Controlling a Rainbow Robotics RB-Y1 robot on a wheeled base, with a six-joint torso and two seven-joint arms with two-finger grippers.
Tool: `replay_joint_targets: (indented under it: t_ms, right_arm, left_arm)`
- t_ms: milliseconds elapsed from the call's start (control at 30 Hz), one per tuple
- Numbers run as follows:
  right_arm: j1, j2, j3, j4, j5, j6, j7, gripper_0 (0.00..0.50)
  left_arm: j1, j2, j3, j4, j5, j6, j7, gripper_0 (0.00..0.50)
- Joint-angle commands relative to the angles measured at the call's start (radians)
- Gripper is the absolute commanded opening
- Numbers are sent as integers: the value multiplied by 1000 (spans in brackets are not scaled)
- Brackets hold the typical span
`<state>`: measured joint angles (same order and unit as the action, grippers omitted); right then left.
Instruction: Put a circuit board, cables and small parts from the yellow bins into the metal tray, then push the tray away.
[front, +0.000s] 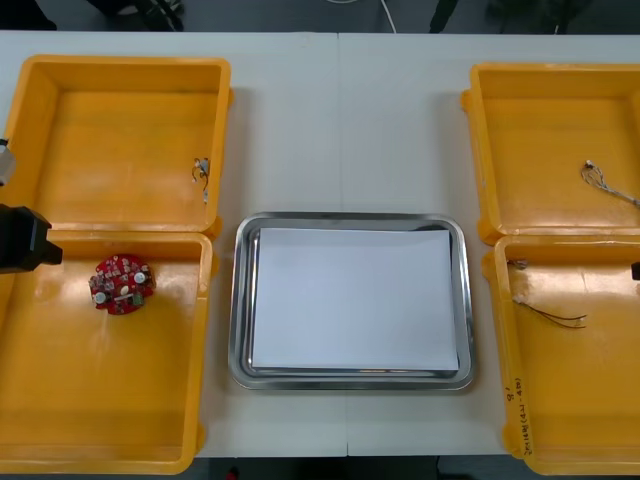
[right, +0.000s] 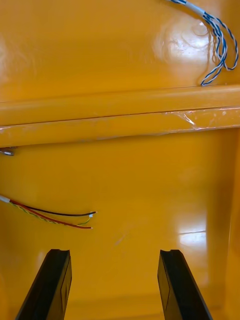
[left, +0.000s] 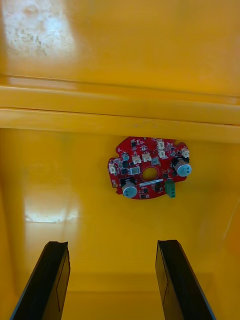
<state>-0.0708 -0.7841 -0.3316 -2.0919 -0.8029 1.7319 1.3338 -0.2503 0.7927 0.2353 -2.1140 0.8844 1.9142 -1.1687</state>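
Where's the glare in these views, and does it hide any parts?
Front view: reflections along the metal tray rim, soft glare on the near bins' floors. Right wrist view: a bright patch on the far right bin floor, right against the blue and white cable, cable readable. Left wrist view: glare patches on the left bins, clear of the circuit board.

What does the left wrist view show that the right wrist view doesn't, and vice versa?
Left wrist view: the circuit board lies flat on a bin floor, ahead of the left gripper's open fingers. Right wrist view: a red and yellow cable and a black cable lie ahead of the open right gripper; a blue and white cable sits in the bin beyond. Shared: black fingers apart above a yellow floor, bin rims crossing ahead.
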Motion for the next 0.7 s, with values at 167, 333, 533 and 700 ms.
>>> replay_joint_targets:
  t_ms: [167, 333, 533, 700]
  right_arm:
    - [34, 52, 45, 36, 30, -49, 35, 500]
    - [36, 83, 59, 93, 25, -111, 41, 500]
    - [37, 94, 98, 151, 30, -183, 48, 500]
    - [62, 94, 148, 170, 42, -265, 41, 500]
  left_arm:
    - [46, -64, -44, -35, -99, 6, -29, 500]
    - [85, -90, -71, -46, -153, -44, -31, 500]
    - [131, -127, -73, -58, -176, -121, -35, 500]
    - [163, -156, -73, -58, -197, -185, -48, 500]
